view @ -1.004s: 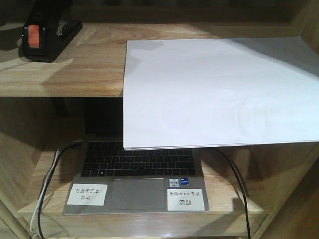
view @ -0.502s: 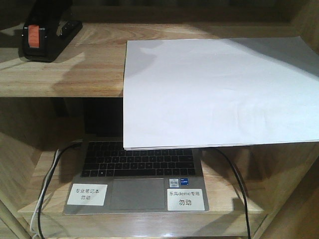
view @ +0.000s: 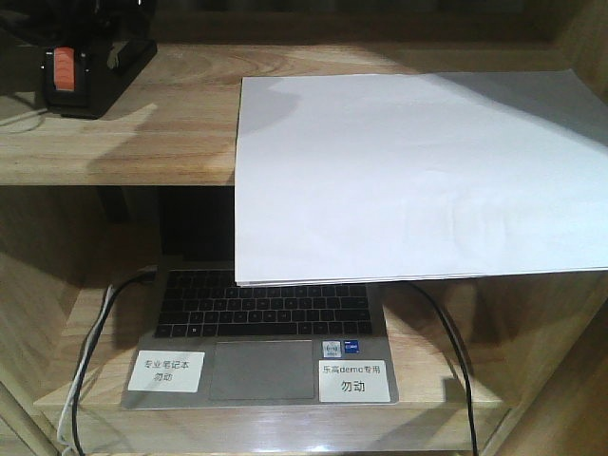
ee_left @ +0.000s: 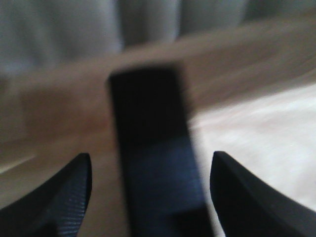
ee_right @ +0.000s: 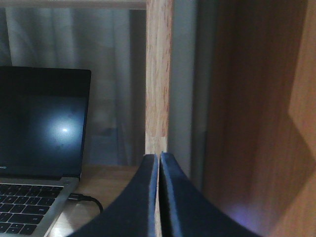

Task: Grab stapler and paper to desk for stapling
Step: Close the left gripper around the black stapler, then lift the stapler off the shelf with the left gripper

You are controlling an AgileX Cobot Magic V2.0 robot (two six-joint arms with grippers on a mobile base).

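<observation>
The black stapler (view: 90,76) with its orange-red tab stands at the far left of the upper shelf board (view: 142,133). In the blurred left wrist view the stapler (ee_left: 148,123) lies straight ahead between the spread fingers of my left gripper (ee_left: 150,163), which is open and not touching it. The white paper (view: 408,176) lies on the same board to the right, its front edge hanging over the lip. My right gripper (ee_right: 159,155) is shut on nothing, low beside a wooden upright. The desk is out of view.
An open laptop (view: 266,332) with two white printed labels sits on the lower shelf under the paper. Cables (view: 95,332) run along both of its sides. A wooden upright (ee_right: 158,74) and a dark side panel (ee_right: 256,123) stand close in front of the right gripper.
Dark parts of the left arm have come into the top left corner of the front view, above the stapler. Stapler and paper have not moved.
</observation>
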